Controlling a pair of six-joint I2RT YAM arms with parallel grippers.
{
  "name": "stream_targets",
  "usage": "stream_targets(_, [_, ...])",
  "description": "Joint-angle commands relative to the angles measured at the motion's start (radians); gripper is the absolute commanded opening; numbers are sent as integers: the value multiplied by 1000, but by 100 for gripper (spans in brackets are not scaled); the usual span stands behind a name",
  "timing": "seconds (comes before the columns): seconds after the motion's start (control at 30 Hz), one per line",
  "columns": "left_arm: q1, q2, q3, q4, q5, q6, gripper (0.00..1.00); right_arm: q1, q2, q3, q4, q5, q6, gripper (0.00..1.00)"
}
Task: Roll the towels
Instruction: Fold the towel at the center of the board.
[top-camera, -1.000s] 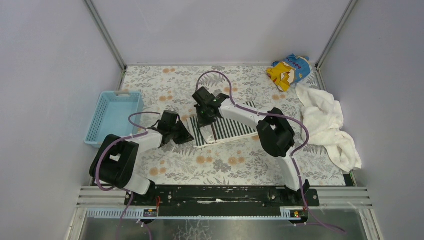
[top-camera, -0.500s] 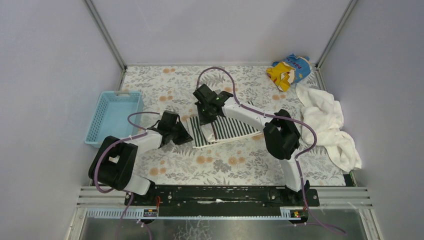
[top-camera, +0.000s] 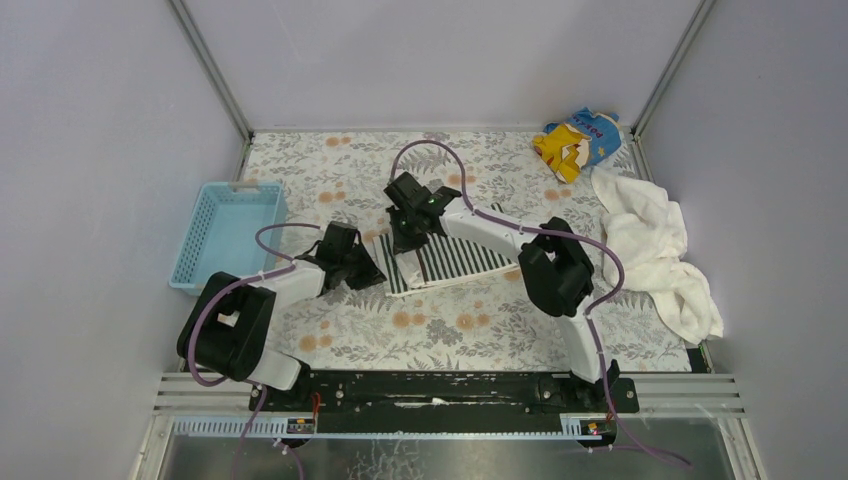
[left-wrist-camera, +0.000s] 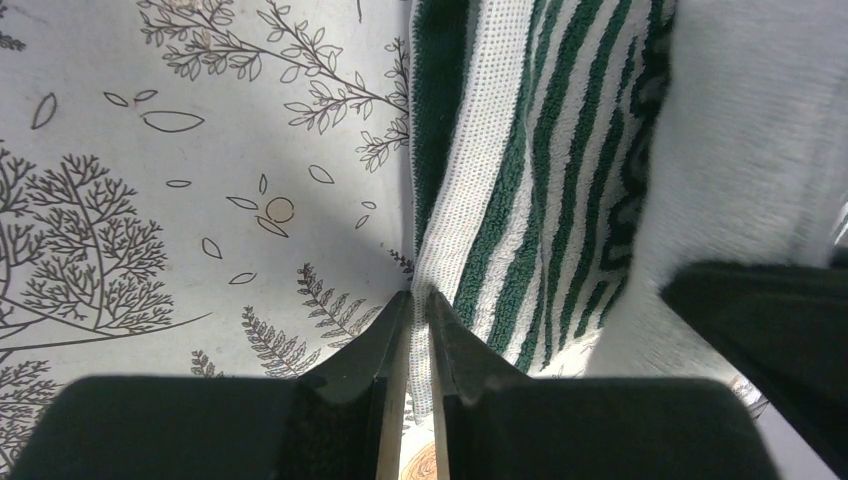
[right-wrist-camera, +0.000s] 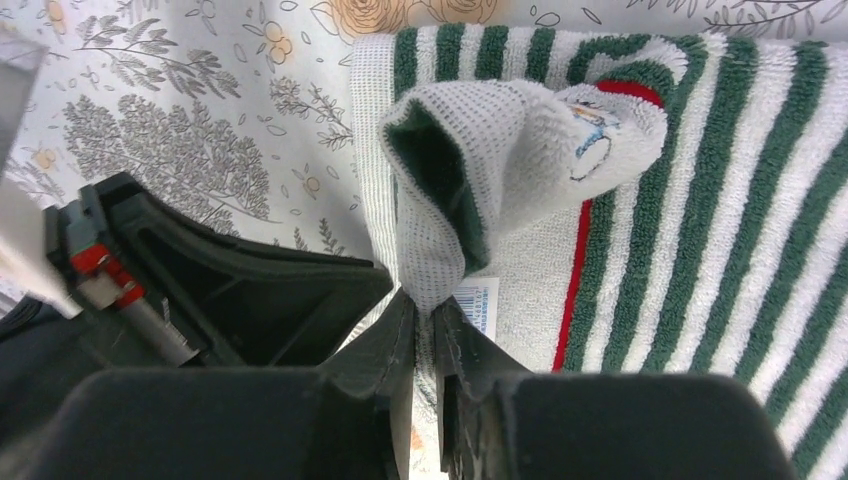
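Fingers (left-wrist-camera: 375, 345) of L gripper (left-wrist-camera: 420, 296) & R gripper (right-wrist-camera: 425, 300) each pinch striped towel (top-camera: 465, 258) edge; thin bite, so cloth may slip & roll goes loose.

Robot test booth, lab-like.
Shut in by plain grey walls (top-camera: 430, 60) and metal rails (top-camera: 212, 70), floored with a flowered tablecloth (top-camera: 430, 330).

Overhead view looks down; both wrist views, very close, apparently share striped towel (left-wrist-camera: 530, 170).

Blue basket (top-camera: 226, 236) at left, yellow-and-blue printed cloth (top-camera: 577, 140) far right corner, floral tablecloth (top-camera: 450, 340)
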Motion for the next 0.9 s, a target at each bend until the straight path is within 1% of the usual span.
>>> stream_targets(0.0, [-13,2,-7,-32,-36,19,11,16,40,-6,72,-30,46,19])
stream_targets(0.13, [-14,-17,-9,-46,-50,17,14,17,45,-7,77,-24,44,30])
stream_targets(0.27, [-13,-64,-6,-91,-95,16,19,15,-8,-34,93,-34,26,42])
stream_targets(0.47, [-14,-175,16,-200,-189,23,28,16,-184,-142,118,10,-56,50])
stream_targets(0.57, [-13,-228,32,-246,-206,29,30,9,-279,-217,120,67,-111,56])
stream_targets(0.63, [-14,-250,43,-264,-200,29,33,-1,-337,-283,141,77,-156,60])
stream_targets(0.7, [-18,-262,57,-271,-174,25,34,-14,-393,-346,168,92,-191,64])
stream_targets(0.77, [-31,-270,74,-273,-137,14,36,-44,-438,-414,192,97,-217,65])
stream_targets(0.87, [-65,-283,118,-283,-108,-6,39,-143,-502,-514,232,29,-219,65])
